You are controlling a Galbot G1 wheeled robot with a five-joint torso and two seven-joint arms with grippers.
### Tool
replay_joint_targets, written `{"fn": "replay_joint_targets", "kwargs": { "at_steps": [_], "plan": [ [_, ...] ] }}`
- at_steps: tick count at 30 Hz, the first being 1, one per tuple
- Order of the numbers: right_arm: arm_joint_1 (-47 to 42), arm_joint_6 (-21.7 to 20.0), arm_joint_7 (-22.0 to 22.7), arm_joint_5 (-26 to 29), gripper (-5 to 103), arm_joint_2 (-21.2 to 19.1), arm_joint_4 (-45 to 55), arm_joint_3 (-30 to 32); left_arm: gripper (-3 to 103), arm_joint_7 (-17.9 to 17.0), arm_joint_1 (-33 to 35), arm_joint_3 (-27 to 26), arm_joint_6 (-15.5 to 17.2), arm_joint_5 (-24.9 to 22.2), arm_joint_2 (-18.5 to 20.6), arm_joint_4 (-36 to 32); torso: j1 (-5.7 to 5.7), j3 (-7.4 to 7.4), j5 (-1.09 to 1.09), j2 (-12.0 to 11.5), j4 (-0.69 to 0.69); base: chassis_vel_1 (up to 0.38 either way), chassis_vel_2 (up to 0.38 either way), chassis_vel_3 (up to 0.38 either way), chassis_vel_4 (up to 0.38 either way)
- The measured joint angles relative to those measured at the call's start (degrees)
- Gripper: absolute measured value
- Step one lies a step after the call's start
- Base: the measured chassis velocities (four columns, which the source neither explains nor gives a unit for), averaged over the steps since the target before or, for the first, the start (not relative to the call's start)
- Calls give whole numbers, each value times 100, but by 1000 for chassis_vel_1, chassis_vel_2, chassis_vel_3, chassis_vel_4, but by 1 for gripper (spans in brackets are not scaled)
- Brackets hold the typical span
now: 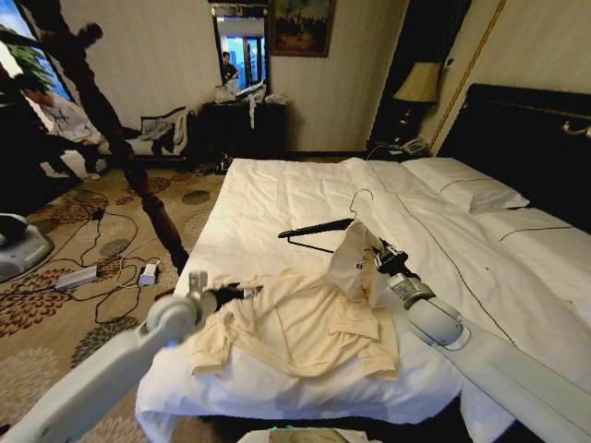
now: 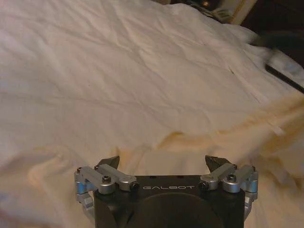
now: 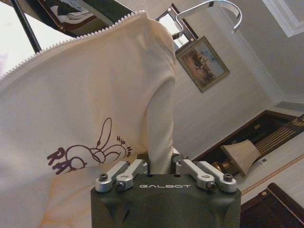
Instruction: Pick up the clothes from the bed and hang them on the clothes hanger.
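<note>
Right gripper [image 3: 161,164] clamped on the lifted clothes [image 1: 305,318] beside the clothes hanger [image 1: 319,229]; left gripper [image 2: 164,164] spread open over the bed [image 1: 277,198].

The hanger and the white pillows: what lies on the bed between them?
Bare white duvet only, crossed by a thin dark line, as the head view shows. The hanger is held above the bed, and the pillows sit by the headboard.

Left arm extended forward and low, left end effector [image 2: 163,165] tilted downward, fingers spread apart, nothing between them. Right arm reaching inward, wrist raised, right end effector [image 3: 160,164] roughly level, fingers pinched together on fabric.
</note>
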Motion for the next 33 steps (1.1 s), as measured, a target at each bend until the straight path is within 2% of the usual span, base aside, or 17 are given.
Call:
{"fn": "replay_joint_targets", "kwargs": {
  "at_steps": [3,6,8,11,15,21,23,26,29,31,33],
  "plan": [
    [-37,-2,12,16,19,-36,4,38,103,5,-453,262,68,-48,-387,583,0,0,0,0,1,0,0,0,0],
    [-55,-9,30,45,19,-71,1,56,98,82,-800,546,100,104,-807,1095,1,0,0,0,1,0,0,0,0],
    [-55,-10,32,48,19,-75,0,57,98,88,-820,567,103,112,-839,1130,1,0,-1,0,1,0,0,0,0],
    [-67,-22,47,83,19,-122,-6,74,98,163,-892,678,126,306,-1096,1497,1,0,1,0,2,0,0,0,0],
    [-60,-24,57,87,19,-117,-53,66,97,258,-818,682,119,480,-1127,1655,0,0,-1,0,5,0,0,0,0],
    [-9,-68,73,181,19,-75,-64,-13,97,292,-731,647,117,494,-1104,1674,-1,-1,0,0,2,0,0,0,0],
    [3,-76,82,212,19,-69,-59,-23,94,304,-711,651,104,519,-1104,1693,-1,-1,1,0,2,0,0,0,0],
    [21,-83,103,285,19,-83,-31,-28,100,330,-651,655,73,547,-1128,1744,-1,-1,0,0,2,0,0,0,0],
    [23,-84,112,303,19,-100,-17,-27,96,347,-637,659,61,549,-1137,1765,-1,-1,0,0,2,0,0,0,0],
    [28,-86,125,323,19,-115,5,-22,88,368,-632,677,22,566,-1171,1813,-1,-1,0,0,2,0,0,0,0],
    [29,-87,126,329,19,-118,13,-22,88,373,-633,688,4,584,-1187,1831,-1,-1,0,0,2,0,0,0,0]
  ]
}}
